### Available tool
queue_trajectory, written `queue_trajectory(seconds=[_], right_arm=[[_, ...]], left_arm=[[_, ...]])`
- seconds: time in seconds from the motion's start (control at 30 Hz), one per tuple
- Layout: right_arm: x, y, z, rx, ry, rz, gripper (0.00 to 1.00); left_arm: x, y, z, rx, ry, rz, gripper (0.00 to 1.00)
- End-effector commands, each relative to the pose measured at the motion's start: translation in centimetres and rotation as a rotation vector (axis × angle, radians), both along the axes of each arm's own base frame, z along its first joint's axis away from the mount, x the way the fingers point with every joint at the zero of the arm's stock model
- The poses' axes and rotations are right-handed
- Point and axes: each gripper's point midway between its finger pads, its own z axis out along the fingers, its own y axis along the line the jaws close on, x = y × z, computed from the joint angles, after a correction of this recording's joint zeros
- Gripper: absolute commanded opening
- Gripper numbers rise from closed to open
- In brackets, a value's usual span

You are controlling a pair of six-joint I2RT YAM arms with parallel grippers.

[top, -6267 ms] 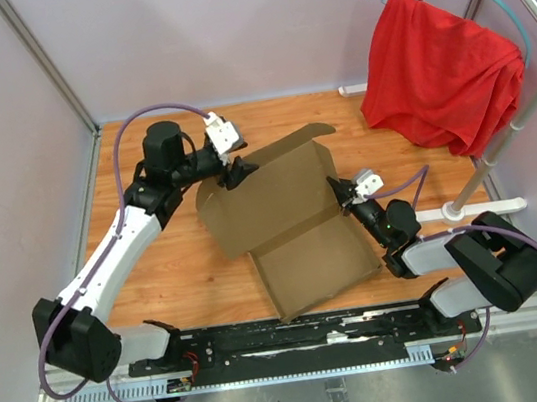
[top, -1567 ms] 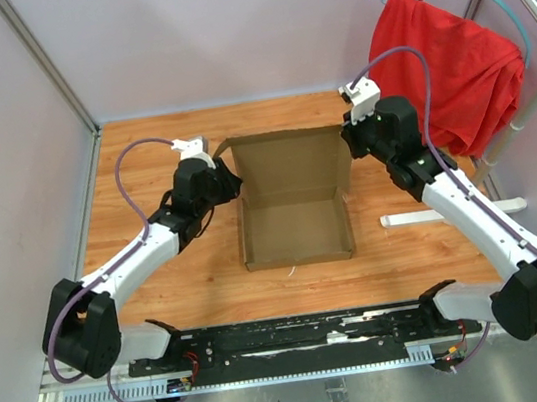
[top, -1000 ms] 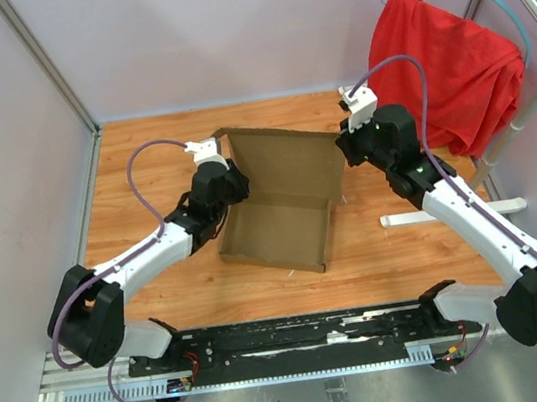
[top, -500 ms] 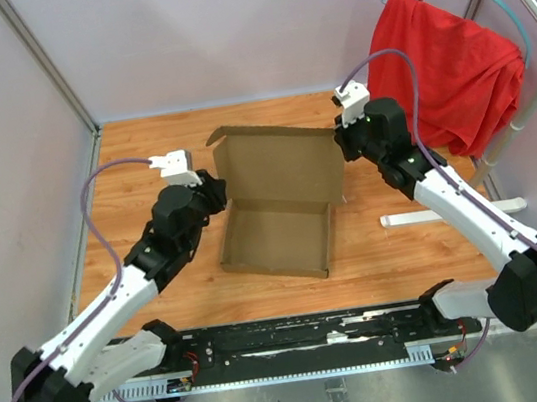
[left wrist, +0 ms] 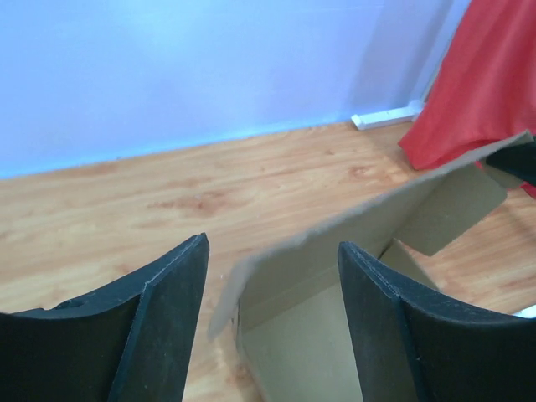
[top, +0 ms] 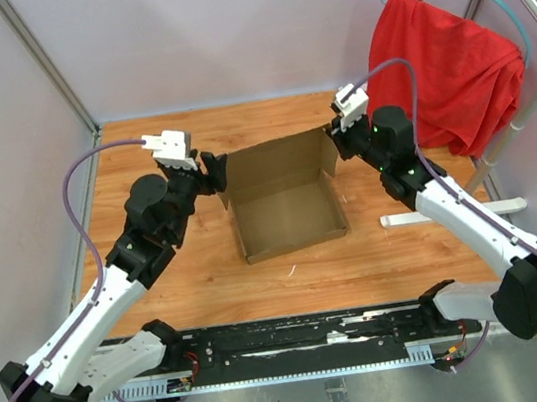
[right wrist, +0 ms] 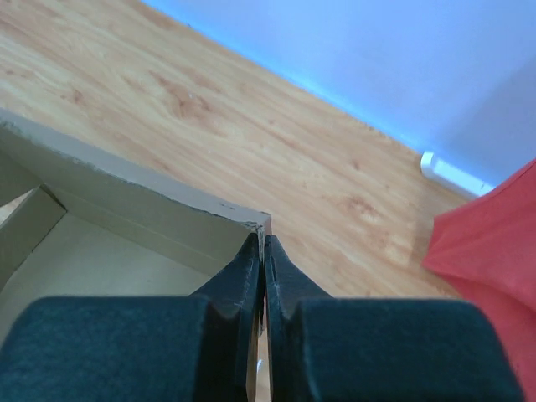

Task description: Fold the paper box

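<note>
Tabletop (top: 159,278) was the broadest risk. It was smooth wood with nothing to brace against, so a sideways push would likely have slid the box (top: 286,214) rather than bent it. The box sat mid-table as an open tray with its walls up, the far wall raised and a small flap (top: 328,157) jutting at the far right corner (a lid, if there was one, I could not make out). The walls looked only creased, not locked, so they could have sprung back flat if left unheld.

Left gripper (left wrist: 272,244) hung just off the far left corner with its fingers spread, seemingly clear of the card. Closing from there could have caught the wall's edge crooked and crumpled it, or missed it.

Right gripper (right wrist: 261,239) was pressed together at the far right corner, its tips against the card. Whether a thin edge was pinched between them I could not tell. If so, a pull by that arm alone might have twisted the tray or torn the flap.
</note>
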Motion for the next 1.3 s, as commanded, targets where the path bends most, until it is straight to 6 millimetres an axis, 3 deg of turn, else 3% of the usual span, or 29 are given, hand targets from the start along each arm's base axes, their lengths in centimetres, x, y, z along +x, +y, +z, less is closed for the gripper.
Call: queue_trajectory(seconds=[0.0,0.17,0.33,0.5,0.67,0.9,0.97,1.07,1.2,1.27], right_arm=[[-0.6,0.6,5.0,0.079,-0.283,0.037,0.01],[-0.8,0.5,4.1,0.089,-0.257,0.033,0.01],[-0.4,0.7,3.5,0.071,-0.205,0.032,0.01],[-0.8,1.1,4.1,0.085,-0.198,0.059,0.02],[-1.4,1.5,4.2,0.081,-0.183,0.091,0.03],[-2.2,1.8,3.8,0.060,-0.161,0.132,0.03],[-2.4,1.9,3.6,0.058,-0.155,0.139,0.03],[-2.5,2.0,3.4,0.057,-0.143,0.145,0.10],[-2.4,1.5,3.0,0.059,-0.119,0.112,0.52],[-2.1,1.0,2.6,0.061,-0.108,0.073,0.69]], left_arm=[[1.1,-2.4,2.8,0.088,-0.096,-0.094,0.70],[2.0,-5.5,2.3,0.156,-0.084,-0.221,0.70],[0.6,-7.6,2.4,0.191,-0.116,-0.369,0.70],[0.9,-7.4,1.7,0.292,-0.131,-0.379,0.72],[1.5,-8.0,-0.7,0.409,-0.118,-0.424,0.75],[2.5,-8.2,-1.8,0.448,-0.145,-0.405,0.74],[2.7,-8.3,-2.4,0.467,-0.134,-0.413,0.67],[3.0,-8.4,-2.7,0.475,-0.127,-0.406,0.42],[3.4,-7.8,-1.7,0.458,-0.161,-0.354,0.02],[3.5,-7.6,-1.0,0.453,-0.179,-0.338,0.00]])
